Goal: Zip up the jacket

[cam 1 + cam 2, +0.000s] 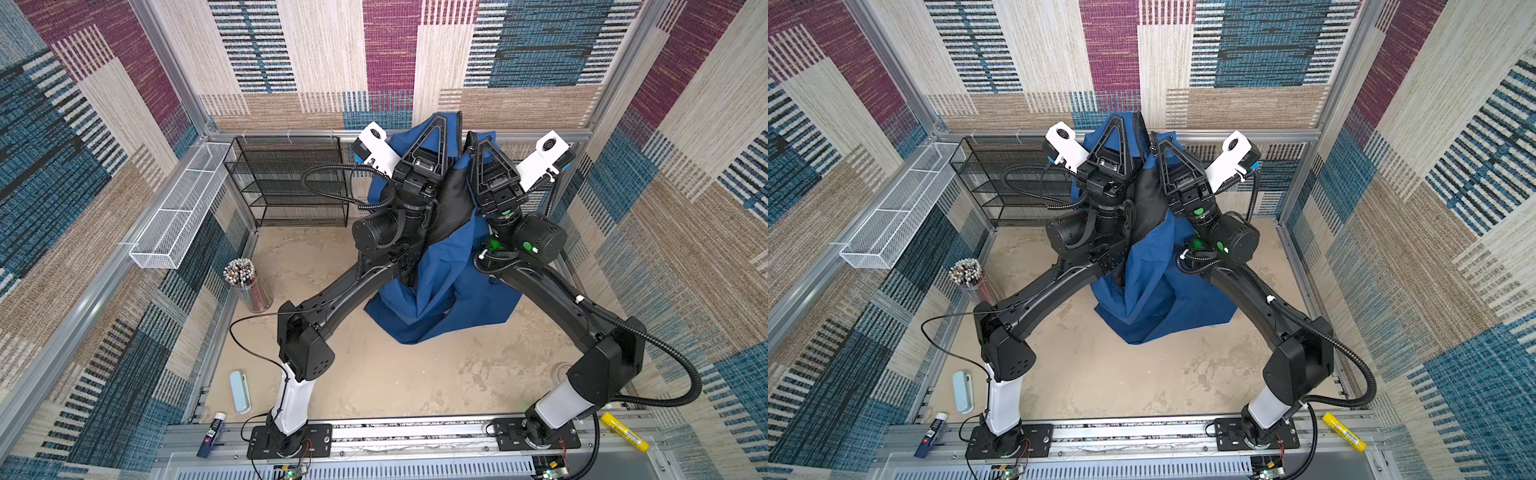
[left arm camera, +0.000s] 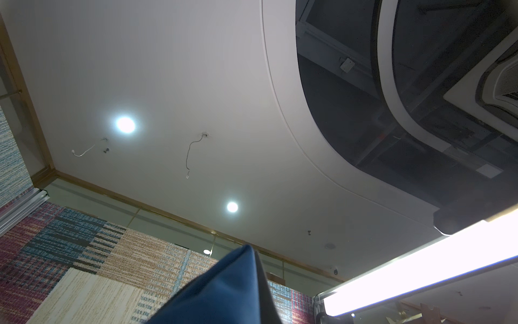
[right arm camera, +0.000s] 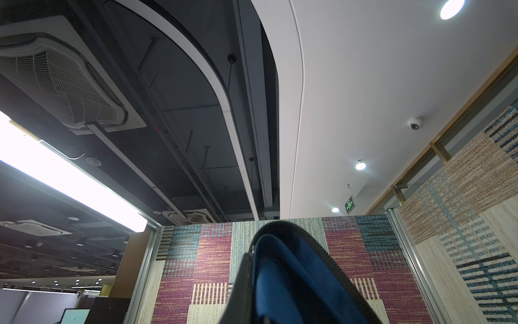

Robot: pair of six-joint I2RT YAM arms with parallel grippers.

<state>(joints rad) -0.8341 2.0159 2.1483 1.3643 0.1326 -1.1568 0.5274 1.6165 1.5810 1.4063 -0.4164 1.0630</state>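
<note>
High up, nearest the camera, the left end effector (image 1: pixel 441 121) and the right end effector (image 1: pixel 477 143) are each clamped on the jacket (image 1: pixel 440 266). It hangs from them down to the far middle of the tabletop (image 1: pixel 374 374). The front seems open, so I judge this an arranging step. Next, both zipper ends must meet. The slider is hidden in the folds.

Tallied: jacket (image 1: pixel 440 291), 1. Tools, 2: left tool (image 1: pixel 441 121), right tool (image 1: pixel 481 145). On the left tool's side: black mesh rack (image 1: pixel 286 178), 1; white wire basket (image 1: pixel 178 216), 1; cup of pencils (image 1: pixel 249 286), 1; pale blue case (image 1: pixel 240 392), 1; dark blue tube (image 1: pixel 211 434), 1. On the right tool's side: yellow tube (image 1: pixel 626 432), 1.
</note>
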